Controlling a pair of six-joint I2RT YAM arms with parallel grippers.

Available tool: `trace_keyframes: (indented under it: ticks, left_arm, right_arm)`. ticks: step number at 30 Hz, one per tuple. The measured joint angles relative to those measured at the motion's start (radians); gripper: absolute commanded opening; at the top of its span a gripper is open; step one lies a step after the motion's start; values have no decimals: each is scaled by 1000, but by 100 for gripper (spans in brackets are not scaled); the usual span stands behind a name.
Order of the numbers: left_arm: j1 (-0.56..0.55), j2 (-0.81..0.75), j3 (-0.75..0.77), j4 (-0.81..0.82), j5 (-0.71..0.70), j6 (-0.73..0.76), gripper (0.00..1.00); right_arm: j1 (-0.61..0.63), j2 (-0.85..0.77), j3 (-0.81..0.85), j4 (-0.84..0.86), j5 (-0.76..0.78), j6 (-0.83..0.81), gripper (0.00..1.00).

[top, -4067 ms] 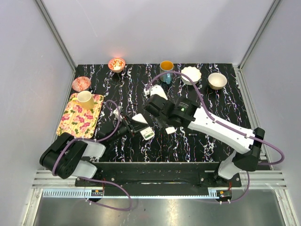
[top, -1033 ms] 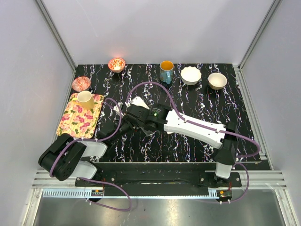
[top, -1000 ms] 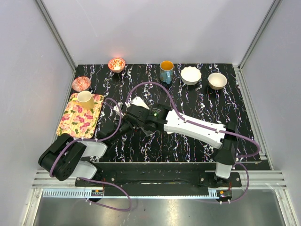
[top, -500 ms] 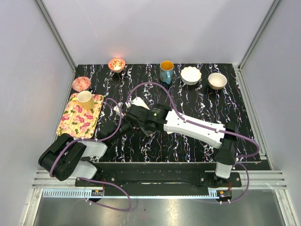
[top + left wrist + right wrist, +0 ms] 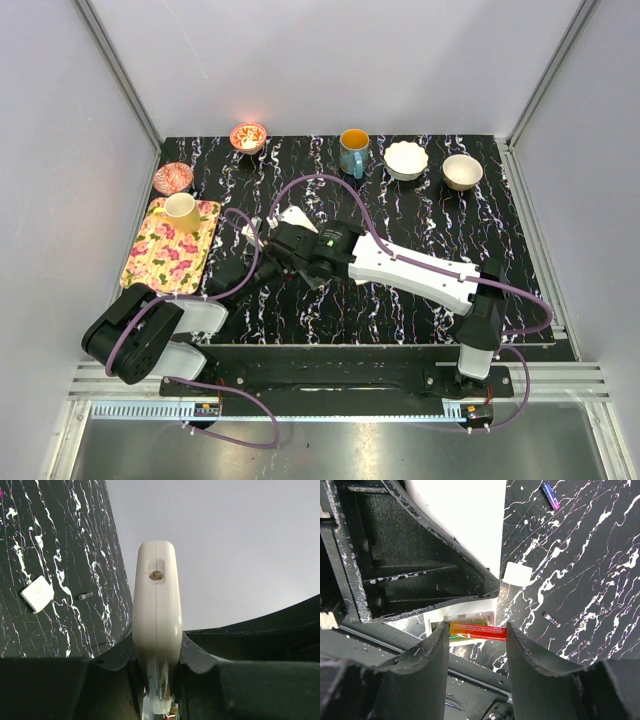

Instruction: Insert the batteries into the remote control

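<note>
My left gripper point(image 5: 157, 652) is shut on the white remote control point(image 5: 156, 605), which it holds edge-on and lifted off the table. In the right wrist view the remote point(image 5: 470, 510) shows its open compartment, with a greenish battery lying inside. My right gripper point(image 5: 477, 636) is shut end to end on a reddish-orange battery point(image 5: 479, 630), held right at that compartment. From above, both grippers meet left of centre, with the remote's tip point(image 5: 293, 217) sticking out. A blue battery point(image 5: 550, 496) and a small dark battery point(image 5: 551, 619) lie loose on the table.
The small white square cover point(image 5: 517, 573) lies on the black marbled table point(image 5: 440, 215). A floral tray point(image 5: 160, 255) with a yellow cup point(image 5: 182, 210) sits at the left. Bowls point(image 5: 248, 135) point(image 5: 406, 158) point(image 5: 462, 170) and a blue mug point(image 5: 353, 150) line the back edge.
About four seconds ago the right arm was further right; it has swung left to the remote in the left gripper. Over the last second nothing has moved.
</note>
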Motion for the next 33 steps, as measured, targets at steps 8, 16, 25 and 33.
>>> trace_keyframes:
  ticks: [8,16,25,33]
  left_arm:
    - [0,0,0,6,-1,0,0]
    - [0,0,0,9,0,0,0]
    - [0,0,0,14,0,-1,0]
    - [-3,0,0,14,0,-5,0]
  right_arm:
    - [0,-2,1,0,0,1,57]
    - [-1,-6,1,-2,2,3,61]
    - [-1,-8,11,-7,1,4,63]
    - [-2,-23,44,-12,1,5,63]
